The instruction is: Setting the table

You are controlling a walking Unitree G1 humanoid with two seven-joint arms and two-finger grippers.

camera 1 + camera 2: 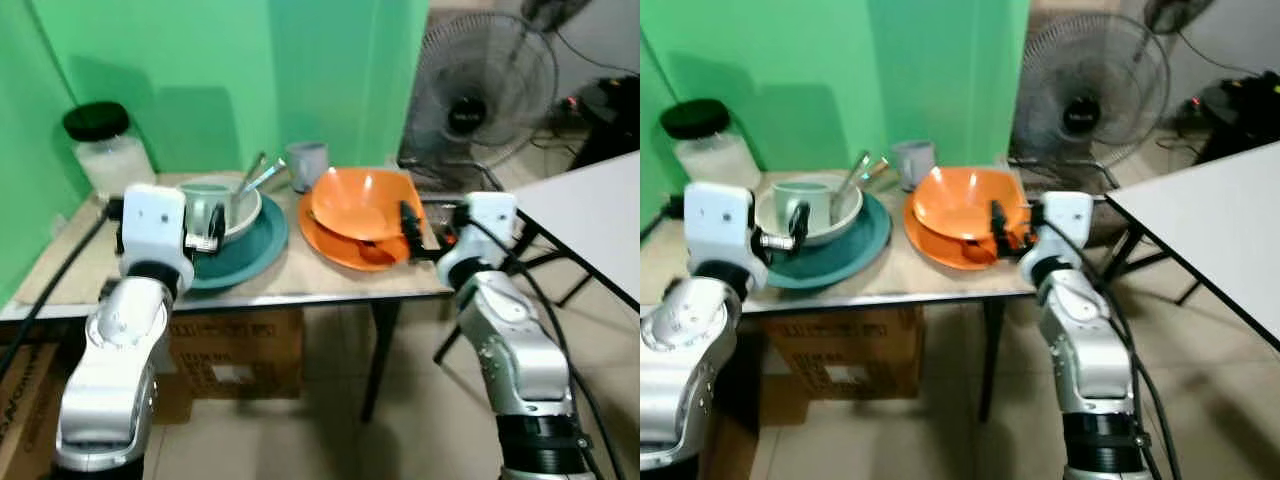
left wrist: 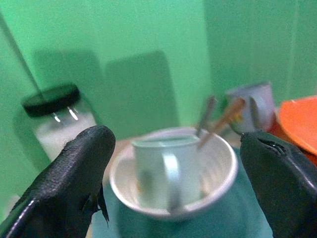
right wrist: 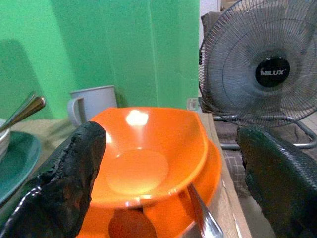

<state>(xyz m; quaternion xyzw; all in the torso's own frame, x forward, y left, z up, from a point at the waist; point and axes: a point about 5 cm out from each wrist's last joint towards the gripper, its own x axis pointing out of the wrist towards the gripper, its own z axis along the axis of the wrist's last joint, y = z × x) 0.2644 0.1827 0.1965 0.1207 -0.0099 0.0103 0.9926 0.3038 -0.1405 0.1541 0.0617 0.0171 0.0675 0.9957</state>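
Facing the surface (image 1: 300, 285), the left pincer (image 2: 178, 183) is spread wide just short of a white bowl (image 2: 218, 168) with a pale mug (image 2: 166, 168) and utensils inside, all on a teal plate (image 1: 250, 250); the right pincer (image 3: 168, 178), equally wide, fronts an orange bowl (image 3: 148, 153) on an orange plate (image 3: 213, 168); a grey mug (image 3: 94, 101) stands beyond.

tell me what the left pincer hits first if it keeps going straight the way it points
Probably the pale mug standing in the white bowl: it sits centred between the open left pincer. The bowl's near rim may come first; depth is unclear.
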